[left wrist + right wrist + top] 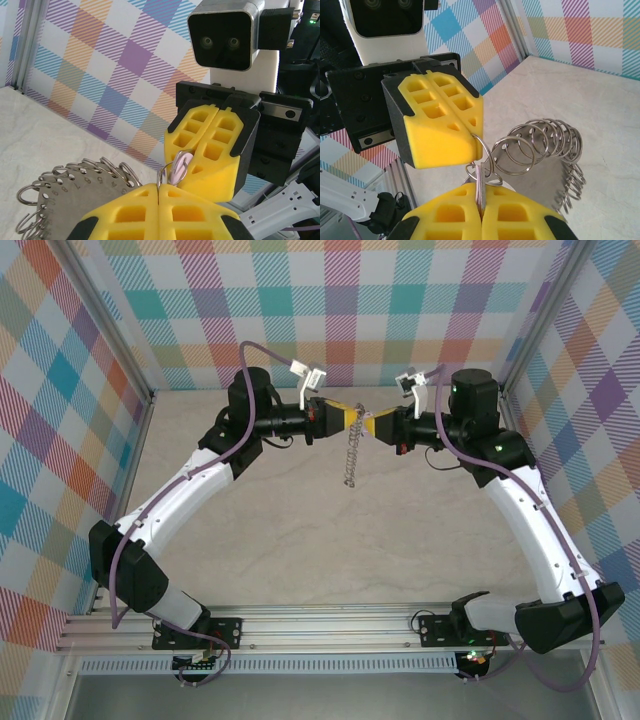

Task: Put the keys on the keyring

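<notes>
**Mid-air threading at the centre of the cell.** The key (179, 167), its lilac head showing, sits at the tips of the right gripper (202, 150), whose jaws are pressed together on it. Its metal shaft appears to run into the seam of those pads. The keyring (540, 142), a chain of silver split rings, hangs from the left gripper (462, 120), which is likewise clamped tight with one ring pinched at its tip. The other rings are strung along the edge of a grey numbered plate (65, 200) that hangs over the table (300, 560). The two noses all but touch. Whether the key is on the pinched ring or merely beside it cannot be told.

**Hazards, judged from this pose.** You hold a tiny key by very little surface, so a sideways push against the ring's wire can twist it out of the foam and drop it. If you part the arms too soon, the coil may spring shut with the key outside. The hanging weight can also turn the ring in your left grip and misalign the gap.
</notes>
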